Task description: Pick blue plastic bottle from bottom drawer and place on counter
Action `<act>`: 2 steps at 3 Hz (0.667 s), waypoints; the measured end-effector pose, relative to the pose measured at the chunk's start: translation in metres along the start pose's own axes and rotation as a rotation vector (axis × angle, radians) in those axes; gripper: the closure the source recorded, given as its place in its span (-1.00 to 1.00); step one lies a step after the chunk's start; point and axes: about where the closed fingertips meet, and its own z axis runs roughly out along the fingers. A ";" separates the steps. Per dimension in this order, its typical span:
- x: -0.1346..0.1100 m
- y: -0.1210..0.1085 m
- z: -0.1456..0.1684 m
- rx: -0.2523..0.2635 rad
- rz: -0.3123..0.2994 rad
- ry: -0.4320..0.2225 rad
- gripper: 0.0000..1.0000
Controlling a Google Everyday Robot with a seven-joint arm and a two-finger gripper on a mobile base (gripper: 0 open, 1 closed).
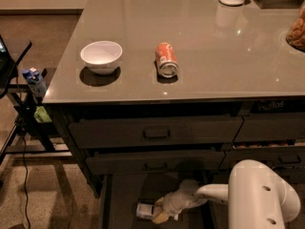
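Gripper [160,214] was low inside the bottom drawer [125,194], at the right end of the blue plastic bottle [145,210]. The bottle lay on its side on the drawer floor, left of the gripper, touching it or just beside it. Can't tell whether the gripper was closed on the bottle or not.

Risks from there, as I judged them:
- Any hold from there looked to be end-on rather than across the middle. If so, the bottle could pivot or slip out on the lift.
- Round, smooth bottle on a flat floor. A nudge before the hold was firm would likely roll it back, further under the cabinet.
- The middle drawer front [155,162] sat right above the work area. A straight-up lift would likely clip the wrist or the bottle on it, so pull out first, then up.
- The bench [214,56] had a white bowl [101,56] and an orange soda can [166,59] near its front edge, the can on its side. A sloppy approach could knock the can rolling.
- A placement too close to the front edge could tip the bottle back off.
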 end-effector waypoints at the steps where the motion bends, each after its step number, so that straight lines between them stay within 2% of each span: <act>1: -0.004 0.016 -0.022 0.050 0.041 0.018 1.00; 2: -0.008 0.054 -0.046 0.106 0.073 0.029 1.00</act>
